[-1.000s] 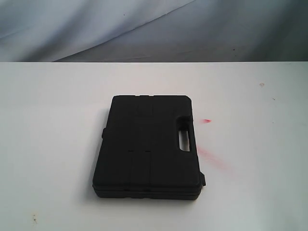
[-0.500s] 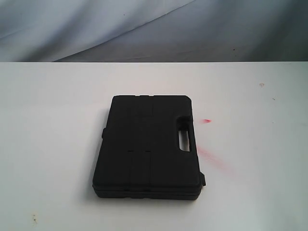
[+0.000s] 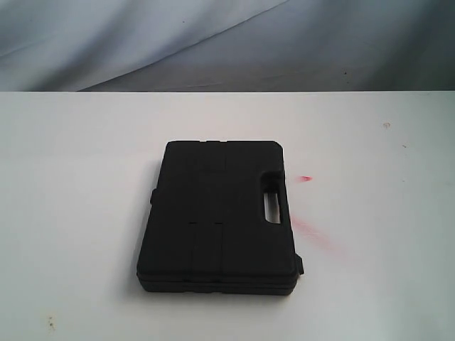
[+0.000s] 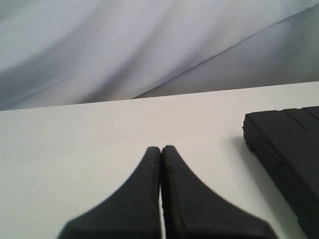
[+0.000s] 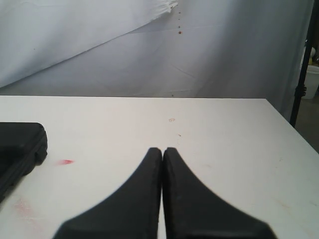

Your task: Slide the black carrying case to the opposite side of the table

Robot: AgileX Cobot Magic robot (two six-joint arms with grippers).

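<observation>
The black carrying case [image 3: 217, 217] lies flat in the middle of the white table [image 3: 71, 177], its handle slot toward the right. No arm shows in the exterior view. In the left wrist view my left gripper [image 4: 161, 148] is shut with nothing in it, over bare table, and one corner of the case [image 4: 286, 149] lies off to its side. My right gripper [image 5: 162, 149] is likewise shut and empty in the right wrist view, apart from the case's end [image 5: 20, 147].
Red smears [image 3: 307, 227] mark the table just right of the case, also as a red smear [image 5: 65, 162]. A grey-white cloth backdrop [image 3: 227, 42] hangs behind the far edge. The table's right edge and a dark stand pole [image 5: 304, 74] show in the right wrist view.
</observation>
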